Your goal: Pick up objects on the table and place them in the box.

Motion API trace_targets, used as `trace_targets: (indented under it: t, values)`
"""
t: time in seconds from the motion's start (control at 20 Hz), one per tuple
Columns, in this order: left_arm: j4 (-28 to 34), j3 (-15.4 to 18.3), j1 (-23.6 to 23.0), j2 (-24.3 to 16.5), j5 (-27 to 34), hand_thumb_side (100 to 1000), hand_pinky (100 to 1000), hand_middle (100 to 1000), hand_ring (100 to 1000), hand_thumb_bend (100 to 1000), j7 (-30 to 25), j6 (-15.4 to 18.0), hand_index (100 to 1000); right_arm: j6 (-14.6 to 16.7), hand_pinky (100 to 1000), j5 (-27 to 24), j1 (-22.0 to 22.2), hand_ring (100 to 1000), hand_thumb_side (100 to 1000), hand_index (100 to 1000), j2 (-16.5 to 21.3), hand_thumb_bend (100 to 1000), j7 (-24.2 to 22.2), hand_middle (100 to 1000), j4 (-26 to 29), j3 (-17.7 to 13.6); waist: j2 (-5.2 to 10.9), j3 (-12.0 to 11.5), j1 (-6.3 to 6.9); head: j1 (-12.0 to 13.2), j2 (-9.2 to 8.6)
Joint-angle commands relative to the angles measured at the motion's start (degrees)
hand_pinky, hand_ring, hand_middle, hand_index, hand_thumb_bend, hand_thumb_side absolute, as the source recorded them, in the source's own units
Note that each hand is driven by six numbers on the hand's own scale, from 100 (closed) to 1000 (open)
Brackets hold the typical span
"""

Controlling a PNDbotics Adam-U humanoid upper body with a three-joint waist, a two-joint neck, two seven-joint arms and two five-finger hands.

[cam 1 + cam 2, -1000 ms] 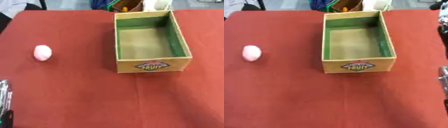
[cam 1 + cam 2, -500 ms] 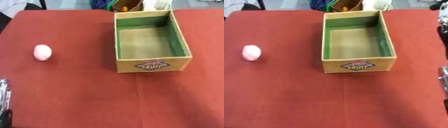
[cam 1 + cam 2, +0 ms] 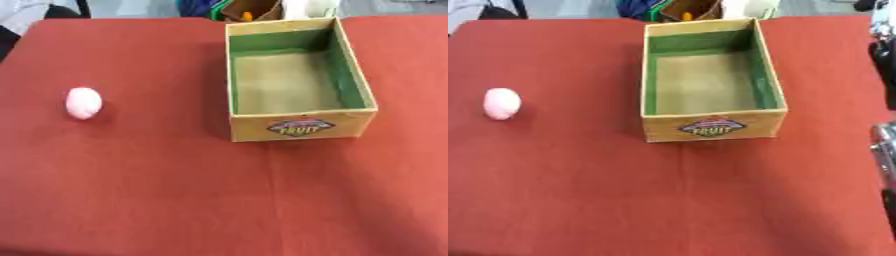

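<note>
Pink object (image 3: 84,102): a small rounded pale-pink thing lying alone at the left of the frame, well apart from the box.
Box (image 3: 298,80): open cardboard, green-lined, a "FRUIT" label on its near wall, at upper centre-right; nothing shows inside.
Table (image 3: 175,190): covered in red cloth.
Left hand: not in view now.
Right hand: only a dark and silver part of the robot (image 3: 883,150) shows at the right edge of the right eye view; whether fingers are spread or curled cannot be told.
Step in hand: judged to be the start, nothing yet reached for.
Next move: likely a reach toward the pink object, then a carry rightward over the box's rim.
Change: the dark shape at the lower left edge a second ago has gone; object and box lie as before.
</note>
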State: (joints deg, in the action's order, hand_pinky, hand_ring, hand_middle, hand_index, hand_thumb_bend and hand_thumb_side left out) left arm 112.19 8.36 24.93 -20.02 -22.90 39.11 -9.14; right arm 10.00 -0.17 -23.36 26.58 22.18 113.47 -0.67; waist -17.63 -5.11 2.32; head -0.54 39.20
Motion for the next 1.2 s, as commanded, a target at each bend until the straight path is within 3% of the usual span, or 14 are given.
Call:
trace_targets:
  t: [0.05,0.4,0.55,0.75,0.85,0.95,1.1,1.2]
  values:
    - [-0.1,0.0,1.8,-3.6,-3.4,675,515,424,458,100,-2.5,-3.4,620,0.0,534,-0.2,-0.6,639,454,785,1.3,100,-0.1,566,1.1,-0.2,1.24,0.0,0.05,0.0,0.4]
    - [-1.6,-1.2,6.9,-9.4,-3.7,705,507,432,465,128,-6.5,-5.3,631,0.0,533,-0.1,-0.5,638,455,784,1.7,100,0.0,566,1.1,-0.1,1.04,0.2,0.19,0.3,-0.19]
    - [-3.8,-2.1,9.6,-12.4,-6.2,695,496,433,468,265,-7.4,-5.0,638,0.0,533,0.0,-0.3,638,454,784,1.8,100,-0.1,565,1.1,-0.1,0.98,0.2,0.26,0.3,-0.13]
    - [-8.4,-3.6,12.3,-15.0,-10.4,751,512,465,496,330,-10.4,-4.9,689,-0.1,532,0.0,-0.2,638,454,784,1.9,100,-0.1,565,1.1,0.0,0.87,0.5,0.26,-0.4,-0.04]
    - [-10.7,-4.8,13.4,-15.8,-11.6,803,553,519,555,323,-14.5,-4.5,738,-0.1,532,0.0,-0.3,638,454,784,2.0,100,-0.2,564,1.1,0.1,0.82,0.7,0.25,-0.5,-0.13]
    - [-13.8,-6.1,14.8,-16.9,-13.9,823,588,579,620,278,-22.6,-4.3,780,-0.2,531,0.0,-0.3,638,453,784,2.0,100,-0.3,564,1.1,0.2,0.8,0.8,0.21,-0.6,-0.21]
    - [-18.0,-7.7,17.8,-17.7,-18.2,880,596,605,647,256,-34.8,-2.9,801,-0.3,531,-0.1,-0.3,638,453,784,1.8,100,-0.6,564,1.1,0.5,0.8,1.0,0.28,-0.3,-0.35]
    - [-20.5,-8.6,19.0,-18.9,-21.2,923,587,616,656,303,-39.2,-2.3,800,-0.3,531,-0.1,-0.3,638,453,784,1.9,100,-0.7,564,1.1,0.5,0.8,1.3,0.38,-0.2,-0.53]
